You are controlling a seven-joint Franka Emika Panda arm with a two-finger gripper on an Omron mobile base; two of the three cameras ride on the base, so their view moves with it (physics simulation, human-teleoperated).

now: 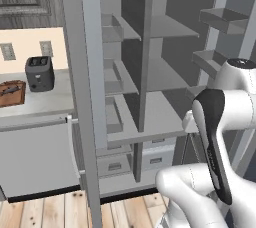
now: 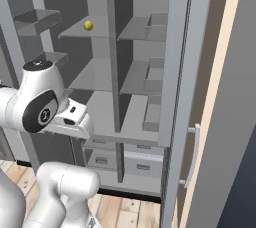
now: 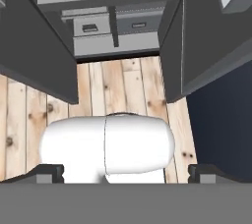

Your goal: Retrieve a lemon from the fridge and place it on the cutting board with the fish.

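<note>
Open grey fridge (image 1: 150, 72) above plank floor (image 3: 123, 90)

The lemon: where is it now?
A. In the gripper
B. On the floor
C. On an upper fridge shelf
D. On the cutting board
C: the lemon lies alone on an upper shelf inside the open fridge, left of the centre divider in the right base view.

A dark grey toaster (image 1: 39, 73) stands on the pale counter (image 1: 45, 103); light wood-plank floor (image 3: 123, 85) below; possibly two wall outlets (image 1: 46, 48).
</note>
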